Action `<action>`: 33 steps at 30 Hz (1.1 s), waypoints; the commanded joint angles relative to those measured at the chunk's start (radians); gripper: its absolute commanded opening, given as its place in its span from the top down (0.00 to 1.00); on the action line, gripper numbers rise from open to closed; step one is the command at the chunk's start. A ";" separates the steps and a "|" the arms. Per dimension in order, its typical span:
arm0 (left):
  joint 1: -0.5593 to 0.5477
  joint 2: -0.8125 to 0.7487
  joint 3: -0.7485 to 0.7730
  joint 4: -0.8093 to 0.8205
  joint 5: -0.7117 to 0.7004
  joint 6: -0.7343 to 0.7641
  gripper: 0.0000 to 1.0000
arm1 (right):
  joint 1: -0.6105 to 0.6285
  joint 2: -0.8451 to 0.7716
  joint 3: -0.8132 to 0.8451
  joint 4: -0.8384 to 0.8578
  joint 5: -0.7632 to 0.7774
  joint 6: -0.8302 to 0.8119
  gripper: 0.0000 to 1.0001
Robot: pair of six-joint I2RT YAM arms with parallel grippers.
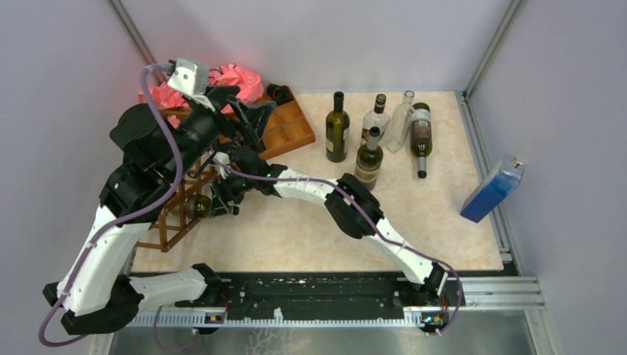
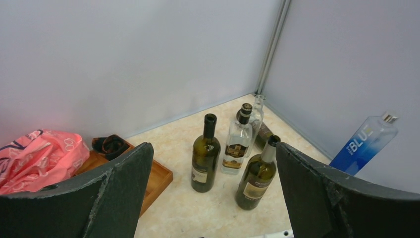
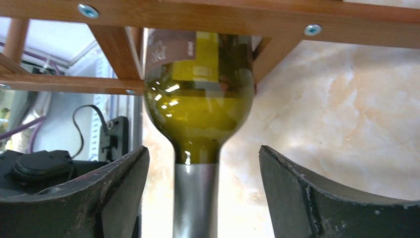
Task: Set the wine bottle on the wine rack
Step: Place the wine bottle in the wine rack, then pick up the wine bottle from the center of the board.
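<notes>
We are viewing the table [image 1: 310,222], where the wine rack [image 1: 171,225] is standing at the left edge, within reach of both arms. The wine bottle [image 3: 198,99] is lying in one cell, its body under the slats so the frame is bearing it, we judge. The right tool [image 3: 203,148] is flanking the projecting neck, fingers apart, touching neither side. The left tool [image 2: 214,146], spread wide and empty, is hovering high up, facing the spare bottles [image 2: 205,153].
</notes>
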 commanded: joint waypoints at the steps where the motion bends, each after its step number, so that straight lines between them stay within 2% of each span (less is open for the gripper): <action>1: -0.005 -0.035 -0.006 0.077 0.036 -0.087 0.01 | -0.030 -0.105 0.020 -0.051 -0.001 -0.114 0.17; 3: -0.005 -0.037 0.004 0.090 0.041 -0.131 0.01 | -0.051 -0.163 -0.035 -0.052 -0.029 -0.167 0.13; 7: -0.005 -0.016 0.057 0.108 0.043 -0.234 0.01 | -0.100 -0.328 -0.128 -0.064 -0.195 -0.275 0.11; 12: -0.005 0.030 0.134 0.169 0.000 -0.334 0.01 | -0.139 -0.540 -0.224 -0.283 -0.305 -0.543 0.10; 18: -0.005 0.163 0.307 0.348 0.056 -0.395 0.01 | -0.193 -0.775 -0.380 -0.528 -0.313 -0.740 0.10; 23: -0.005 0.303 0.520 0.366 0.102 -0.501 0.01 | -0.216 -0.937 -0.449 -0.682 -0.247 -0.857 0.10; 29: -0.005 0.307 0.494 0.441 0.161 -0.594 0.01 | -0.238 -1.053 -0.486 -0.695 -0.137 -0.841 0.08; 33: -0.005 0.298 0.469 0.487 0.163 -0.622 0.01 | -0.276 -1.076 -0.501 -0.675 -0.126 -0.800 0.07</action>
